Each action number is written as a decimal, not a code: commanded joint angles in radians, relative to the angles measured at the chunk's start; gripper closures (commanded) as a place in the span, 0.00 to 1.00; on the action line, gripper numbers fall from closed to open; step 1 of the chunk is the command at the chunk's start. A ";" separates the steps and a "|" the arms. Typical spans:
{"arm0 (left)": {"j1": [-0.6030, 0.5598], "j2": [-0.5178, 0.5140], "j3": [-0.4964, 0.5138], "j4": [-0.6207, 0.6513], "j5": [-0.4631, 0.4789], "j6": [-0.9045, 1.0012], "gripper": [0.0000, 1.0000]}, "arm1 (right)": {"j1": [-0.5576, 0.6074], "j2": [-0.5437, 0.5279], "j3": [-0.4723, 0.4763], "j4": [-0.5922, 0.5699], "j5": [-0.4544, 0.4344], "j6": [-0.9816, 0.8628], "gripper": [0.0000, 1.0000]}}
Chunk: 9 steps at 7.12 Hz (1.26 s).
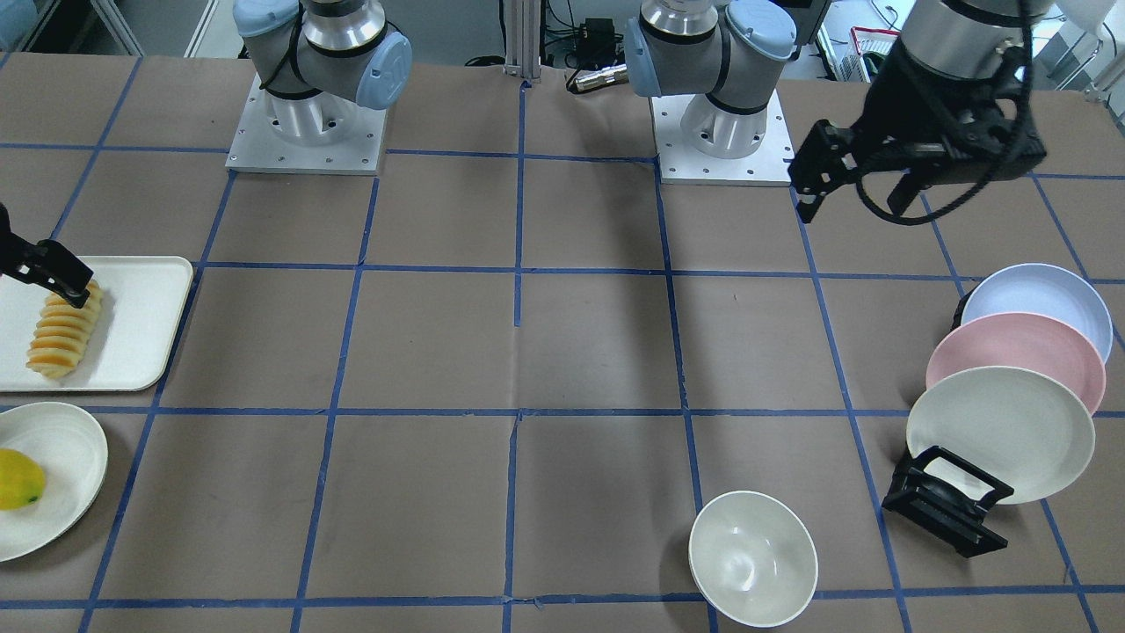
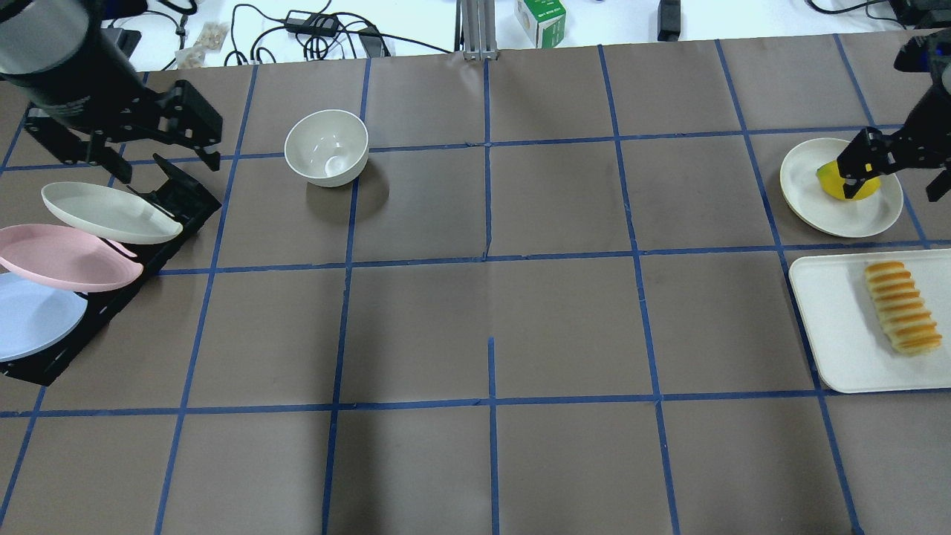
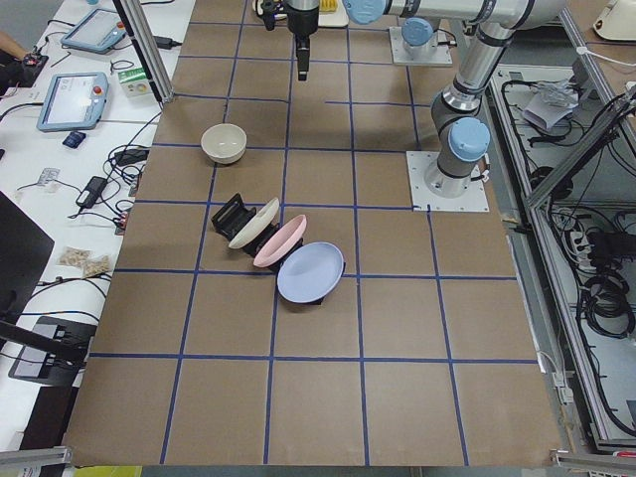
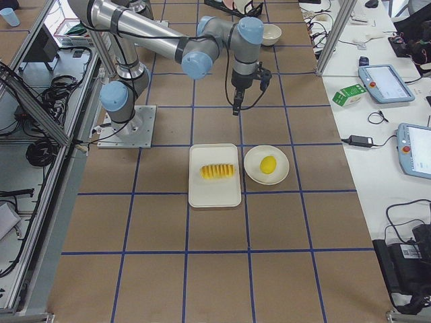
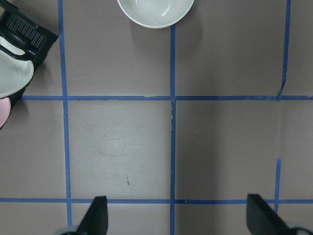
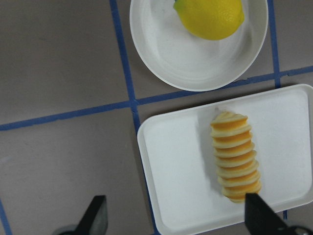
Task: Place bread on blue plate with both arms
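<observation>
The bread (image 1: 66, 338), a ridged golden loaf, lies on a white tray (image 1: 141, 299) at the robot's right end of the table; it also shows in the overhead view (image 2: 901, 306) and the right wrist view (image 6: 235, 155). The pale blue plate (image 1: 1046, 303) stands tilted in a black rack (image 1: 945, 505) at the robot's left end, and shows in the overhead view (image 2: 33, 316). My right gripper (image 6: 176, 220) is open and empty, hovering above the tray (image 2: 865, 160). My left gripper (image 5: 178, 220) (image 2: 197, 122) is open and empty, high over bare table near the rack.
A pink plate (image 1: 1015, 356) and a cream-white plate (image 1: 1002, 431) share the rack with the blue one. A cream bowl (image 2: 327, 147) stands on the table past the rack. A yellow lemon-like fruit (image 6: 209, 17) lies on a cream plate (image 2: 817, 200) beside the tray.
</observation>
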 commanded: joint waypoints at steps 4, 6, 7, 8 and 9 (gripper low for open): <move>0.619 -0.069 -0.093 0.139 0.079 0.047 0.00 | -0.208 0.214 0.046 -0.228 -0.009 -0.290 0.00; 0.750 -0.124 -0.128 0.279 0.135 0.044 0.00 | -0.210 0.253 0.047 -0.237 -0.009 -0.283 0.00; 0.775 -0.170 -0.130 0.377 0.140 0.048 0.06 | -0.210 0.255 0.064 -0.235 -0.009 -0.272 0.00; 0.779 -0.215 -0.136 0.498 0.134 0.053 0.08 | -0.210 0.252 0.105 -0.238 -0.008 -0.258 0.00; 0.795 -0.242 -0.153 0.490 0.130 0.053 0.01 | -0.210 0.252 0.139 -0.269 -0.009 -0.258 0.00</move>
